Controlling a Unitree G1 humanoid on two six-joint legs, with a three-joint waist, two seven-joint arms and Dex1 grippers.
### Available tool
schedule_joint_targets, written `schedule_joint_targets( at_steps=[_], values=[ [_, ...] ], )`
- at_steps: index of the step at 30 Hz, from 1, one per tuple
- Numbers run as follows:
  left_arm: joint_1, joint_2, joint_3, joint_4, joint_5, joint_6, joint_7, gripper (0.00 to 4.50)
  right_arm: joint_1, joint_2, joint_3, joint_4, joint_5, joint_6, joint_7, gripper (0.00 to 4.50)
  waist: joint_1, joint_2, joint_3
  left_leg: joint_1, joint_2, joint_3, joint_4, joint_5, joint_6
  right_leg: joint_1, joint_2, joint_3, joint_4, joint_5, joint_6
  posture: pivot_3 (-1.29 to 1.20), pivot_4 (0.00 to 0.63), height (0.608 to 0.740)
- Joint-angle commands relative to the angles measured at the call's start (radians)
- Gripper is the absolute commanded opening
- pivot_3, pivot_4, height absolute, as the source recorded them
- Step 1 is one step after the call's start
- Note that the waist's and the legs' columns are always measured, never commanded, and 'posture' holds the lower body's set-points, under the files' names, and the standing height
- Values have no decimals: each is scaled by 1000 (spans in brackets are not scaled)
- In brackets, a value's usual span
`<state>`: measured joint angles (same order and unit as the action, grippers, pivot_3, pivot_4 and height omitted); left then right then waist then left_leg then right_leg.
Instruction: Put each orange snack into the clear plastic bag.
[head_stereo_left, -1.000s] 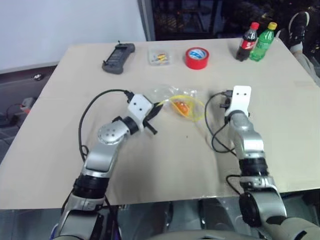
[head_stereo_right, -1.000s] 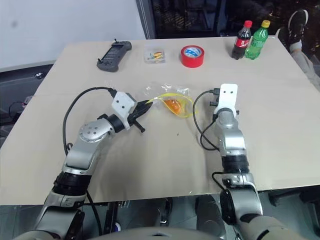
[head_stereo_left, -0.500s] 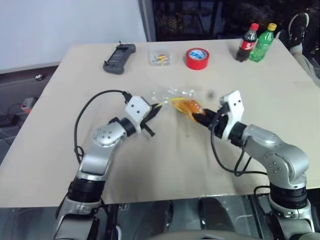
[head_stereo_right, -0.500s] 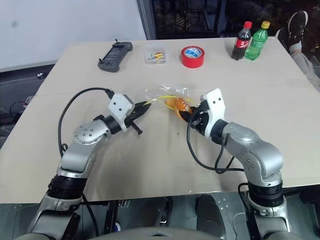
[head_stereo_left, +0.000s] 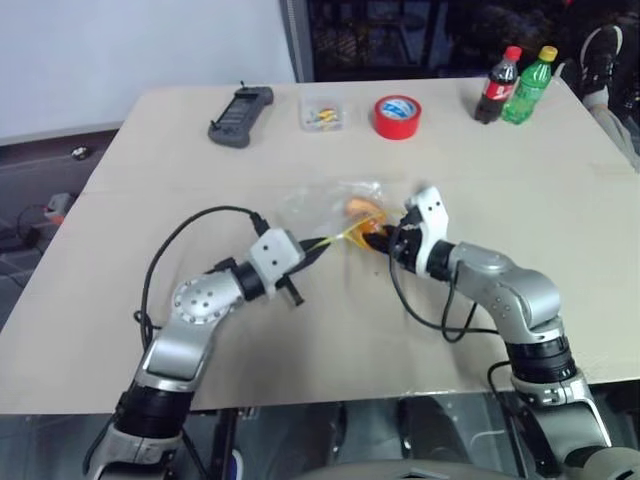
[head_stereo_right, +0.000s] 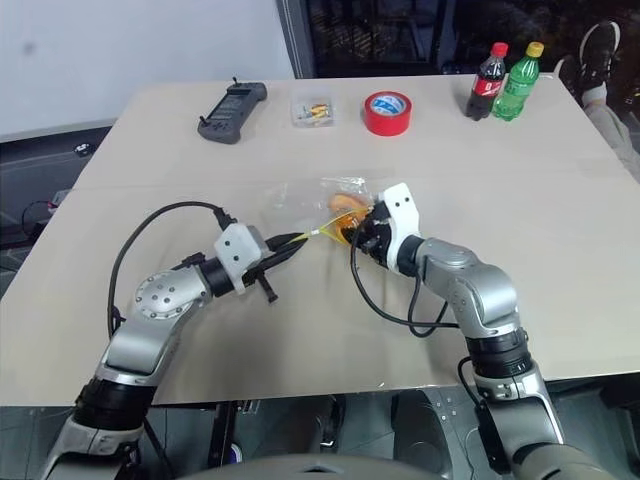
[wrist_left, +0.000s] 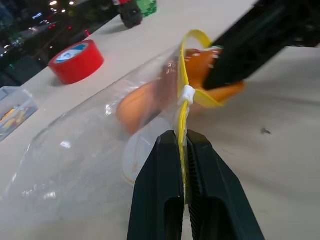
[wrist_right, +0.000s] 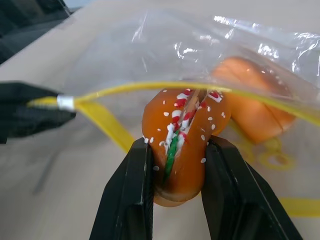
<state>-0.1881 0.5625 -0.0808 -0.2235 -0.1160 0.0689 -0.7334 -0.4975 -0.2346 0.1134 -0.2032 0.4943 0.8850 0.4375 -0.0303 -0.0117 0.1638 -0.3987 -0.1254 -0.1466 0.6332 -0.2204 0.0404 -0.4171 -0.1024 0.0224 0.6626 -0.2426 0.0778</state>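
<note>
Right wrist view: I am now pushing my right gripper (wrist_right: 175, 165), clamped on the second speckled orange snack (wrist_right: 182, 137), into the clear wrinkly plastic bag's (wrist_right: 165, 55) mouth, left gripper (wrist_left: 182, 150) pinching its yellow seal strip (wrist_left: 184, 107).

clear plastic bag (wrist_right: 210, 45) transparent, seal strip (wrist_left: 184, 95) bright yellow. held orange snack (wrist_right: 182, 135) orange-brown, white speckles, red-white-green stripe down its middle; second orange snack (wrist_right: 257, 100) plain orange inside the bag. gripper fingers (wrist_right: 132, 200) black. table (head_stereo_left: 330, 330) beige. tape roll (head_stereo_left: 396, 116) red, blue-white core. bottles (head_stereo_left: 496, 85): dark with red cap, green with yellow cap.
</note>
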Motion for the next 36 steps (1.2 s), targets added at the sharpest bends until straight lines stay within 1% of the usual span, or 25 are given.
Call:
schedule_joint_targets(
  at_steps=[1,7,10,12,14,15,18,20,21,22,24,25,28,33,36],
  values=[
    [10,21,9,-12,9,-45,-18,0,-39,17,-3,22,20,-56,64,1302,0,0,0,0,0,0,0,0,0,0,0,0,0,0,0,0,150,740],
    [13,15,12,-1,-10,-60,-30,0,-118,80,93,254,-103,-235,126,1302,-7,0,0,0,0,0,0,0,0,0,0,0,0,0,0,0,150,740],
    [16,5,20,13,-17,-53,-23,0,-148,86,113,334,-154,-304,148,2149,-8,0,0,1,0,0,0,0,0,0,1,0,0,0,0,0,150,740],
    [14,-7,36,23,-36,-26,-11,0,-140,54,128,320,-191,-336,168,3227,-6,0,0,0,0,0,0,2,-3,0,1,0,0,0,0,0,150,740],
    [4,-19,57,27,-63,19,3,0,-109,11,119,248,-197,-343,192,4027,-1,0,0,0,0,0,0,2,-3,0,0,0,0,0,0,0,150,740],
    [-1,-22,66,26,-74,40,10,0,-91,-10,107,204,-190,-336,198,4027,0,0,0,0,0,0,0,2,-3,0,0,0,0,0,0,0,150,740],
    [-25,-29,96,26,-111,102,19,0,-4,-131,89,25,-224,-401,235,4027,11,0,0,-1,0,-1,0,2,-3,0,0,-1,0,0,0,0,150,740],
    [-39,-25,108,24,-125,123,15,0,41,-185,66,-53,-247,-445,232,4027,13,0,0,-1,0,-1,0,0,0,0,0,-1,-1,0,0,0,150,740],
    [-47,-25,114,25,-134,132,13,0,59,-225,71,-77,-278,-476,240,4027,7,0,0,-1,0,0,0,0,0,0,0,-1,0,0,0,0,150,740],
    [-62,-23,120,29,-145,140,8,0,74,-280,86,-79,-352,-535,235,4027,8,0,0,1,1,1,0,0,0,0,1,0,0,0,0,0,150,740],
    [-84,-22,129,35,-165,155,0,0,79,-343,119,-46,-482,-612,202,4027,16,0,0,0,1,0,0,0,0,0,1,-1,0,0,0,0,150,740],
    [-90,-21,130,37,-169,156,-5,0,68,-352,142,-5,-542,-656,171,4027,18,0,0,0,1,0,1,0,0,0,1,-1,0,0,0,0,150,740],
    [-96,-21,130,44,-175,153,-14,0,33,-347,197,106,-653,-749,125,4027,14,0,0,1,0,1,1,2,-3,1,1,-1,-1,0,0,0,150,740],
    [-97,-17,130,52,-173,146,-21,0,-42,-315,224,259,-751,-853,61,4027,14,0,0,1,1,1,1,2,-4,1,1,0,0,0,0,0,150,740],
    [-89,-13,133,41,-173,148,-21,0,-75,-289,219,308,-743,-906,84,3240,16,0,0,0,1,1,1,2,-4,0,1,0,-1,0,0,0,150,740]
  ],
)
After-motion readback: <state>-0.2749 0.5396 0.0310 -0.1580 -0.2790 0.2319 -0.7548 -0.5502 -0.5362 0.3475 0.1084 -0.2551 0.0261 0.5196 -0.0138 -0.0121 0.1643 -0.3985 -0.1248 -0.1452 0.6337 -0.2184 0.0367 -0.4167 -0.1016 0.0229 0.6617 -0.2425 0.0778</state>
